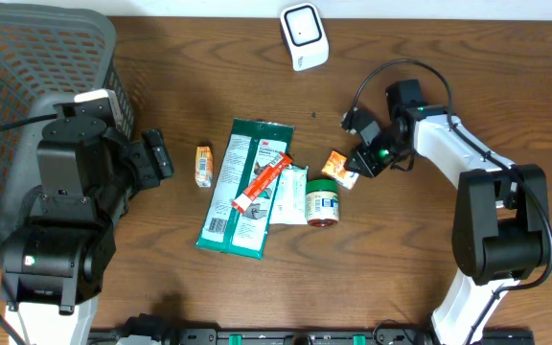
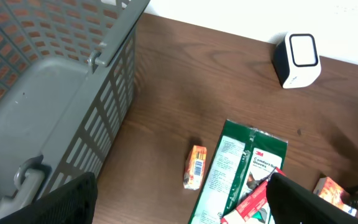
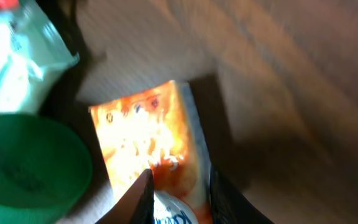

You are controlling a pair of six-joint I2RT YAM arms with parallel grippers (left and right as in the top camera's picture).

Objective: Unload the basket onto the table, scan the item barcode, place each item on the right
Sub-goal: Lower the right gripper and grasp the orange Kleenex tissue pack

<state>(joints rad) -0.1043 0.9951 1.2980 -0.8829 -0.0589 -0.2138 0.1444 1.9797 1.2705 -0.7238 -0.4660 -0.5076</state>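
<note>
- Orange packet (image 1: 337,165) lies flat on the table (image 1: 209,57), right of its middle. It is well short of the far edge, where the white scanner (image 1: 304,36) stands.
- Right gripper (image 3: 178,190) sits over the packet end nearest its wrist camera. Jaws are narrow, one finger on either side. I read that as not yet a pinch on the packet, though the wrist view is blurred.
- Left gripper (image 1: 158,155) hovers beside the basket (image 1: 113,38) at the table's left edge, jaws wide, nothing in them.
- Risk: the hold would take only one end of what looks like a limp pouch. On a lift I expect droop or twist, and it may slip out.
- Risk: I see no barcode on the upward face. If the code is underneath, the packet needs turning toward the scanner window, and the fingers could cover it.
- Risk: the green-lidded jar (image 1: 322,204) stands just beside the packet. A sideways drag could knock it.
- Look: small, glossy, orange with pale print, and a white patch at the end nearest the jaws. The print is too blurred to read.
</note>
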